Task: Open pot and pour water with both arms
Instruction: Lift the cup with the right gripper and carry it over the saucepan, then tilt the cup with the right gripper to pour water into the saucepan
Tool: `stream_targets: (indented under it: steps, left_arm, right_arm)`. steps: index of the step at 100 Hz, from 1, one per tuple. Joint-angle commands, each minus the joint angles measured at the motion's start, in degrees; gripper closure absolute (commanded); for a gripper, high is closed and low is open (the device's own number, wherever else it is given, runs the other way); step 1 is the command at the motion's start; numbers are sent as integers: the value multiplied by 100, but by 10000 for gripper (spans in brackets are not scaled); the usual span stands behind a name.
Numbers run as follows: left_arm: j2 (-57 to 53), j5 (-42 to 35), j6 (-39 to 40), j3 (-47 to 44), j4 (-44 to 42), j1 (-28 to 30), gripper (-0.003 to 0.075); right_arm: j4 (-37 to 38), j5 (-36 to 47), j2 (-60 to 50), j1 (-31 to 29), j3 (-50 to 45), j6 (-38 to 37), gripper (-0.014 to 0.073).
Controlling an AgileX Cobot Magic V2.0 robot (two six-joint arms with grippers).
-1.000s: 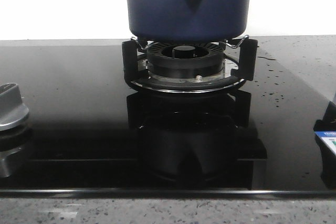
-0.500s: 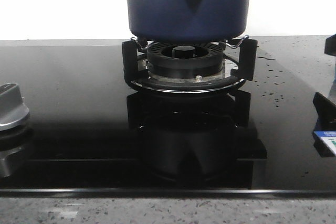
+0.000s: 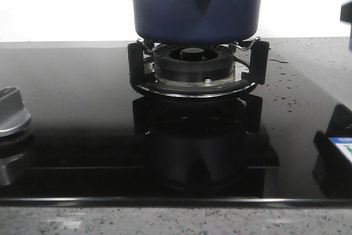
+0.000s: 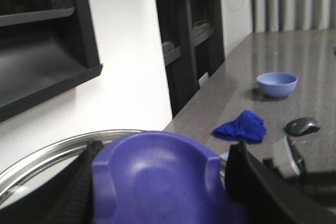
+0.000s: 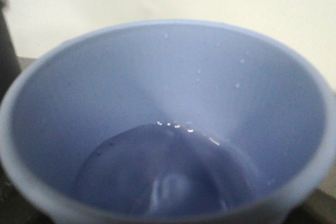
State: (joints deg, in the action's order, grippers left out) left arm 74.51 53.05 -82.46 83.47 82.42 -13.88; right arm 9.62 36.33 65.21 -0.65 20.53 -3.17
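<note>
Navy-blue pot (image 3: 197, 5) sits on gas burner (image 3: 193, 61), black pan supports (image 3: 253, 61) under it, glossy black hob (image 3: 82, 108) around. Silver knob (image 3: 11, 113) at hob's left edge.

Left gripper (image 4: 163, 182): 2 black fingers (image 4: 247, 174) clamped on purple lid knob (image 4: 157, 174), steel lid rim (image 4: 47, 153) beneath. Beyond gripper: blue cloth (image 4: 240, 127), small blue bowl (image 4: 276, 83), grey mouse (image 4: 302, 125) on grey counter (image 4: 294, 56).

Right gripper: fingers unseen, grip state cannot tell. Pale blue cup (image 5: 163, 124) fills its camera, water (image 5: 163, 174) in bottom.

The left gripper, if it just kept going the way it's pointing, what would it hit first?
The left gripper already has its fingers either side of a purple knob above a shiny metal rim. Pushing on, it would probably press into that knob first.
</note>
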Motion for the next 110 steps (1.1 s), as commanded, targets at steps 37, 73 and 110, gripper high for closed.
stream_targets:
  steps: [37, 73, 110]
  left_arm:
    - [-1629, -485, 282, -1658, 243, 41, 388]
    - [-2875, -1312, 282, -2724, 306, 41, 387]
    - [-3435, -1559, 292, -2974, 306, 41, 387]
  right_arm:
    - [955, -1680, -820, 801, 2356, 6, 284]
    - [2089, -2478, 30, 1986, 3605, 6, 284]
    - [3896, -2650, 670, 2134, 4191, 6, 284]
